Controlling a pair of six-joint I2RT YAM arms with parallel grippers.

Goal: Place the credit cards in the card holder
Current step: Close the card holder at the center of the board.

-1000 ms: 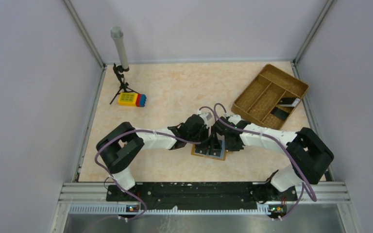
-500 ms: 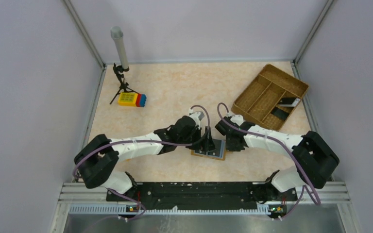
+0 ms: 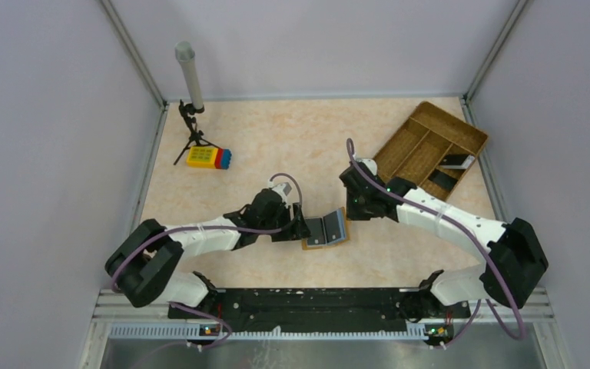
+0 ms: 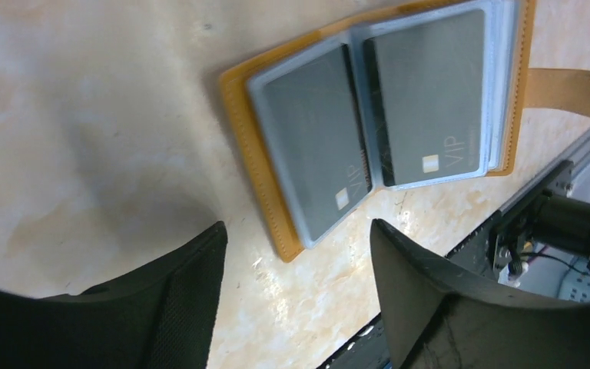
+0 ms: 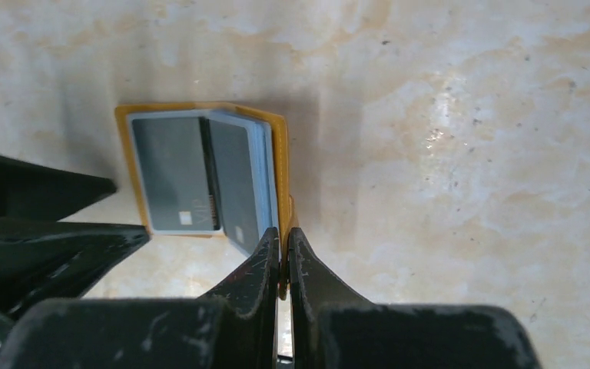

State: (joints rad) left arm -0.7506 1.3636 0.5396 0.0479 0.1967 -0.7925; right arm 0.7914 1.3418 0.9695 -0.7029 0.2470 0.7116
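Right gripper [image 5: 283,234] pinched shut on card holder [image 3: 324,231] strap [image 4: 561,88], 2 o'clock side, likely keeping it spread. Left gripper [image 4: 298,231] gapes empty at 9 o'clock. Credit cards [image 4: 430,92] sleeved.

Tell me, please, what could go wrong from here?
The right gripper seems to pinch the strap of the card holder; a pull could drag or flip it. Its right-hand sleeves stand half raised and may flop shut. The open left gripper sits close to its edge and could nudge it.
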